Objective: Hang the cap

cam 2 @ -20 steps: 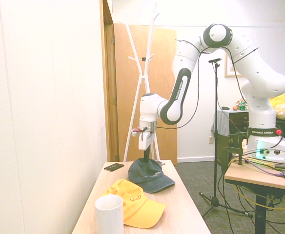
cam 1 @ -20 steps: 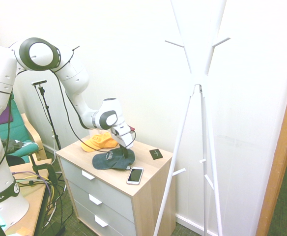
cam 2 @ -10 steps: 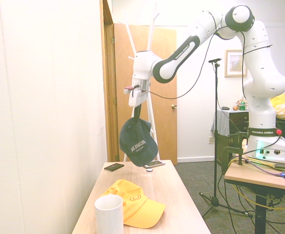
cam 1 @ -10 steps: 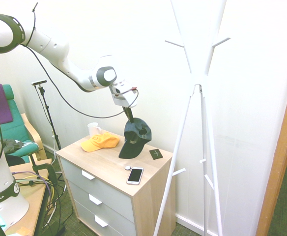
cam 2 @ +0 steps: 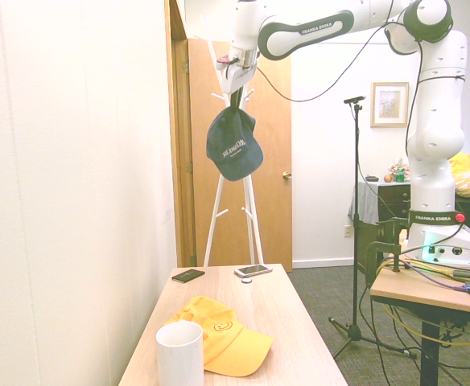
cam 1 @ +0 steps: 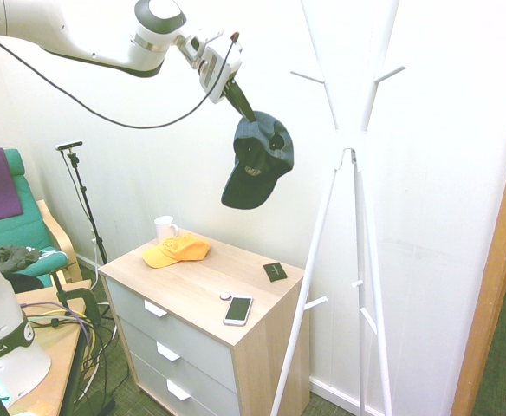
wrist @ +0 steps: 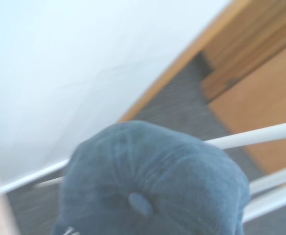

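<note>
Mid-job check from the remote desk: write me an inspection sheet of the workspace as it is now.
Surface: pale wood dresser top, upright, no damage seen
Job's things: dark cap held in the air, brim down; white coat stand upright beside the dresser
Clutter: yellow cap, white mug, phone, small round item, dark card-like item
Gripper: fingers shut on the dark cap
Cables: one loops along the arm; others bunched at its base
Surroundings: wall, wooden door, teal chair
</note>
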Controlling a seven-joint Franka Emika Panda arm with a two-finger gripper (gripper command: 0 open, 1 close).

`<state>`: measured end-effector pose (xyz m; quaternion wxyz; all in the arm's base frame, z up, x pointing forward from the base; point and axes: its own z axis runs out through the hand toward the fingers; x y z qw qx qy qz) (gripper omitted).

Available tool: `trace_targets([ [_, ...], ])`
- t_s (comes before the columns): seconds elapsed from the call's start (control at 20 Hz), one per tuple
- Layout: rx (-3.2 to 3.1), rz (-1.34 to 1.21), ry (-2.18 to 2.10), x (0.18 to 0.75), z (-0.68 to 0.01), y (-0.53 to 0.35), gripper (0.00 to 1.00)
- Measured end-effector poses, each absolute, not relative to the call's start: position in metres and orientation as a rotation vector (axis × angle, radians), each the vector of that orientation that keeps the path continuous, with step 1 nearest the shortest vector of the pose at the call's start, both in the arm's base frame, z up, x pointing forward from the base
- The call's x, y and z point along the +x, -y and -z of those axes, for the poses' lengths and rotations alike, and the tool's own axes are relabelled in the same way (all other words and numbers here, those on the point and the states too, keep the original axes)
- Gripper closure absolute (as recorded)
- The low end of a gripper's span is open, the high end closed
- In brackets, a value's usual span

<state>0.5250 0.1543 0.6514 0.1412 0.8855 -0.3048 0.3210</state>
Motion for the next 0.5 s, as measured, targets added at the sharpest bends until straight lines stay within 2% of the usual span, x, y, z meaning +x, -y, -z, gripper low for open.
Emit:
trace_targets([
  [0.5,2.313,-1.126,0.881,0.512,-0.781,-0.097,1.0],
])
